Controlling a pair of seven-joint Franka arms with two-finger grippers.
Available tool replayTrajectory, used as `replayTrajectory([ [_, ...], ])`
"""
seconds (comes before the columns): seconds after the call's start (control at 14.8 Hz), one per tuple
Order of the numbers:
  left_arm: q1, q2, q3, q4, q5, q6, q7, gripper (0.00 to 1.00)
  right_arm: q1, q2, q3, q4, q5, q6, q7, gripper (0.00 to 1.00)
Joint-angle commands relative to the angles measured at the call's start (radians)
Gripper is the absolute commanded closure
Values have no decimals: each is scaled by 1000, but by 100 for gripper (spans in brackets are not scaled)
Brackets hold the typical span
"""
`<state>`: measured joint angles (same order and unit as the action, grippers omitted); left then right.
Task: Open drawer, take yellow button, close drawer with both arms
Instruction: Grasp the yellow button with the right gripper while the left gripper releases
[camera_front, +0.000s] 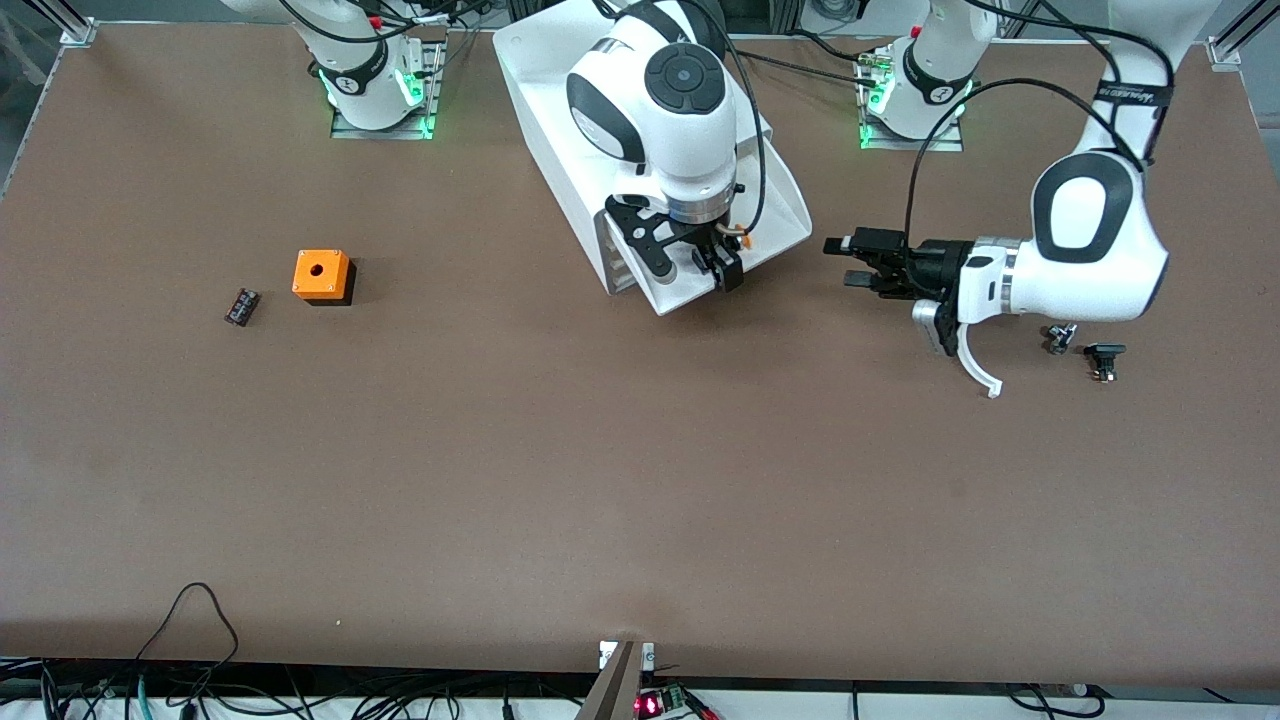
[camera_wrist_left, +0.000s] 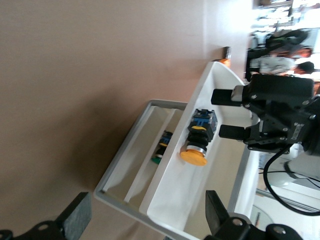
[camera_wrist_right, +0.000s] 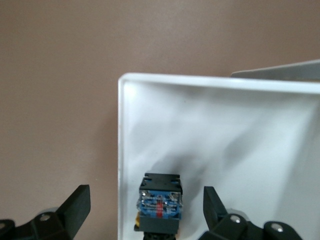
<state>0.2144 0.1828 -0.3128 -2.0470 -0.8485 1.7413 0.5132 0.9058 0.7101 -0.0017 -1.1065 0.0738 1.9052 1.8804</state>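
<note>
A tangle of cables (camera_front: 200, 690) and a small board with a red light (camera_front: 650, 705) lie along the desk's (camera_front: 600, 500) near edge. On the desk, the thing nearest the front camera is a small black part (camera_front: 1103, 358) at the left arm's end. A second small part (camera_front: 1060, 338) sits just beside it, close under the left arm's forearm.

Toward the right arm's end stands an orange cube (camera_front: 322, 276) with a round hole in its top. A small black-and-red piece (camera_front: 241, 306) lies near it, a little closer to the front camera.

A big white cabinet (camera_front: 560, 100) sits between the two arm bases, turned at a slant. One drawer (camera_front: 790, 225) is pulled out of its front. The button (camera_wrist_left: 199, 137) lies on its side in this drawer, with its orange cap and its blue-and-black base both in plain view. A lower drawer holds another small part (camera_wrist_left: 162, 145), black with blue and green.

The right hand (camera_front: 715, 268) is down over the open drawer. Its fingers are spread wide with the button between them, and neither finger touches it. The left hand (camera_front: 845, 262) hovers above the desk beside the drawer, pointing toward it. Its fingers are also wide apart and hold nothing.
</note>
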Motion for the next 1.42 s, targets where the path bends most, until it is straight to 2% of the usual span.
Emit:
replayTrajectory([
  [0.0,3,-6,-15,112,173,-51,-192,0,12,22,-9,30,18,-11,16,4],
  [0.07,-3,-6,-19,145,236,-69,-261,0,12,20,-9,30,18,-20,10,17],
  [0.2,-9,-6,-26,195,352,-100,-379,0,10,19,-9,31,18,-23,2,67],
  [0.27,-10,-5,-41,217,397,-115,-430,0,12,19,-9,33,18,-23,-3,87],
  [0.34,-10,-5,-52,229,439,-120,-483,0,10,17,-9,33,18,-25,-6,99],
  [0.61,-12,-3,-129,234,617,-118,-707,0,10,12,0,43,18,-28,-29,100],
  [0.95,-13,6,-199,249,713,-106,-970,0,-51,-17,3,94,38,-92,-179,100],
  [1.08,-13,9,-200,246,720,-40,-1028,0,-94,-37,2,94,69,-115,-275,100],
  [1.35,-44,38,-215,235,720,122,-1194,0,-188,-58,2,94,72,-181,-540,100],
])
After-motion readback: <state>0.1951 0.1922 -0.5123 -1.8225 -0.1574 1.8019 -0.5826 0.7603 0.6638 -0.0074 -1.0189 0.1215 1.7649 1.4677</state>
